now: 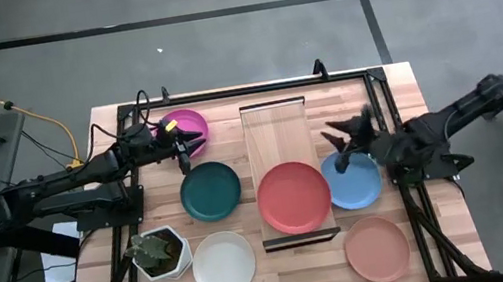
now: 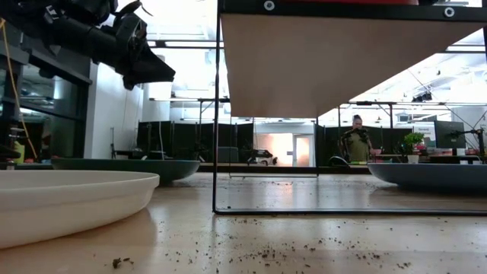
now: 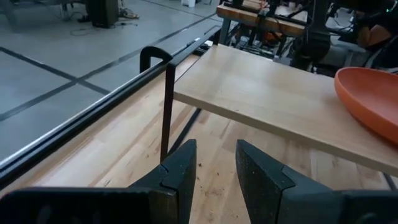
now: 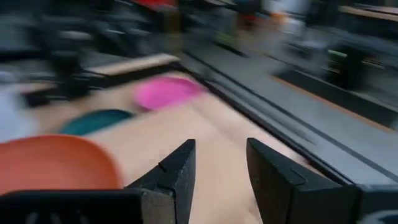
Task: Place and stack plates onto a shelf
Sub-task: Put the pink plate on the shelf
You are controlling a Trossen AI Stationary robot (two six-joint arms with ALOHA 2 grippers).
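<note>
One coral red plate (image 1: 294,196) sits on the shelf (image 1: 275,125); five lie on the tabletop around it. Both grippers hang empty, fingers parted: left gripper (image 1: 194,150) beside the magenta plate (image 1: 184,124), right gripper (image 1: 341,143) above the light blue plate (image 1: 359,183), probably the next pick.

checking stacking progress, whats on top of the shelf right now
One plate only: the coral red plate lies on the shelf at its near end. The rest of the board is bare wood. Whatever is under the plate is covered.

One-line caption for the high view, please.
Coral red round plate sits alone on the light-wood shelf; five plates ring it on the table, both open grippers hovering empty beside.
</note>
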